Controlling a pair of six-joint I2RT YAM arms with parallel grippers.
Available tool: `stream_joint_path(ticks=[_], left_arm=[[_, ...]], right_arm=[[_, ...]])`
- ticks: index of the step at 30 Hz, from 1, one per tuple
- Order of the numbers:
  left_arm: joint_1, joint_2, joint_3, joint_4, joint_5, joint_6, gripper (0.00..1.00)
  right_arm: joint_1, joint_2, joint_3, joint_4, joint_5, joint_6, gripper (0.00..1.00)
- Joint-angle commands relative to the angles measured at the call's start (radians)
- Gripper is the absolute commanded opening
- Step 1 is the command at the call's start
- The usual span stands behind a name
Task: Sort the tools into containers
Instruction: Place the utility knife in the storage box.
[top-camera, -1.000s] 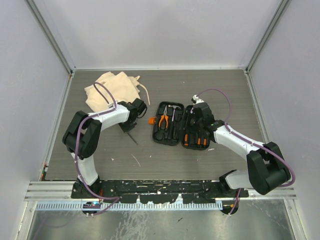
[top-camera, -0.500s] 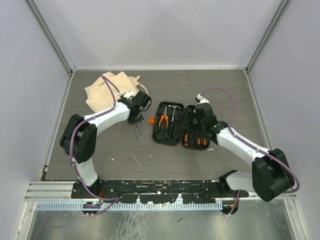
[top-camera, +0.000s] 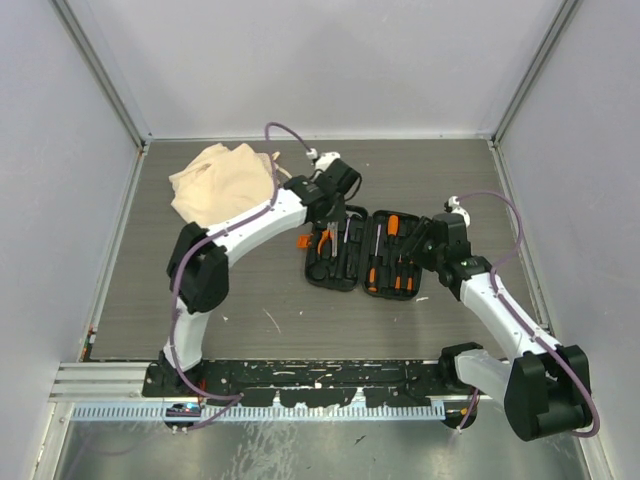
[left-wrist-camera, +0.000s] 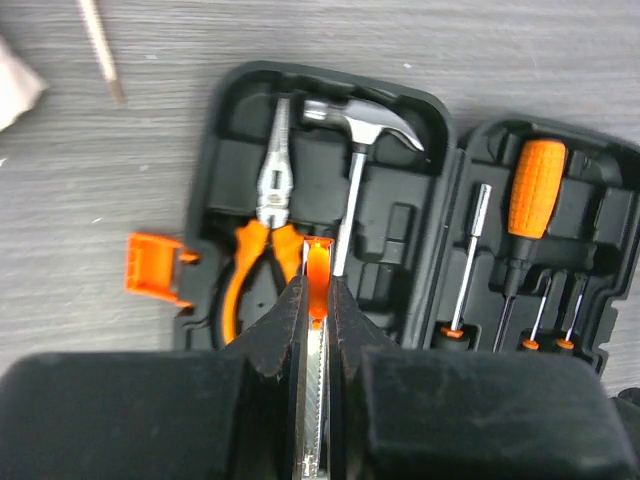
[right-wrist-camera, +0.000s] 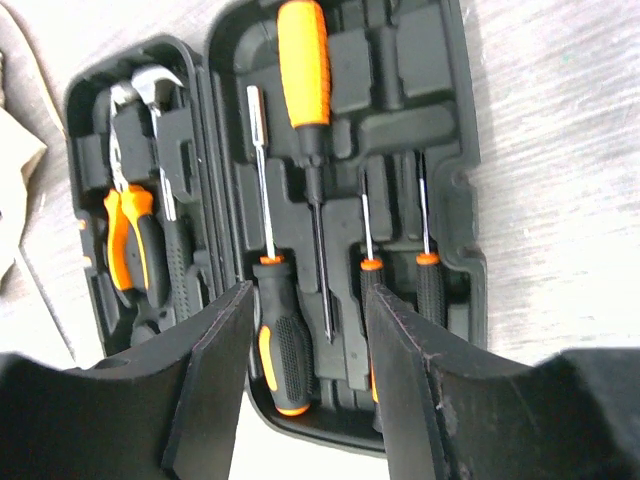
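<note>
Left gripper, clamped on a slim orange-tipped tool, hangs over the open case's left half, apparently aiming for the empty slot right of the hammer; right gripper gapes empty nearby.

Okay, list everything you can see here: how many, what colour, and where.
table: one, grey wood-grain, under everything.
tool case: one, black with orange latch, open, mid-table.
pliers: one, orange-and-black handles, case's left half.
hammer: one, steel, beside the pliers.
screwdrivers: four, orange and black, case's right half.
slim tool: one, orange and silver, kind unclear, held above the case.
cloth bag: one, beige, table's far left.
left gripper: one, black, shut on the slim tool.
right gripper: one, black, open above the screwdrivers.
</note>
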Motion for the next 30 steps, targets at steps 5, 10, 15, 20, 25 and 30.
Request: stream_joint_path(ticks=[5, 10, 15, 20, 25, 30], left_arm=[[-0.069, 0.179, 0.202, -0.018, 0.065, 0.161, 0.00], [-0.087, 0.243, 0.265, -0.019, 0.080, 0.195, 0.00], [-0.087, 0.282, 0.295, -0.026, 0.095, 0.182, 0.00], [-0.087, 0.311, 0.311, -0.027, 0.090, 0.166, 0.00], [-0.087, 0.348, 0.344, -0.047, 0.091, 0.144, 0.02], [-0.086, 0.360, 0.359, -0.062, 0.086, 0.124, 0.12]], right_arm=[[-0.017, -0.052, -0.016, -0.022, -0.054, 0.000, 0.54], [-0.018, -0.053, -0.025, -0.027, -0.060, -0.001, 0.54], [-0.019, -0.053, -0.026, -0.031, -0.064, -0.004, 0.54], [-0.020, -0.051, -0.027, -0.032, -0.070, -0.003, 0.54], [-0.021, -0.054, -0.031, -0.035, -0.074, -0.004, 0.54], [-0.021, -0.059, -0.037, -0.036, -0.078, -0.004, 0.54]])
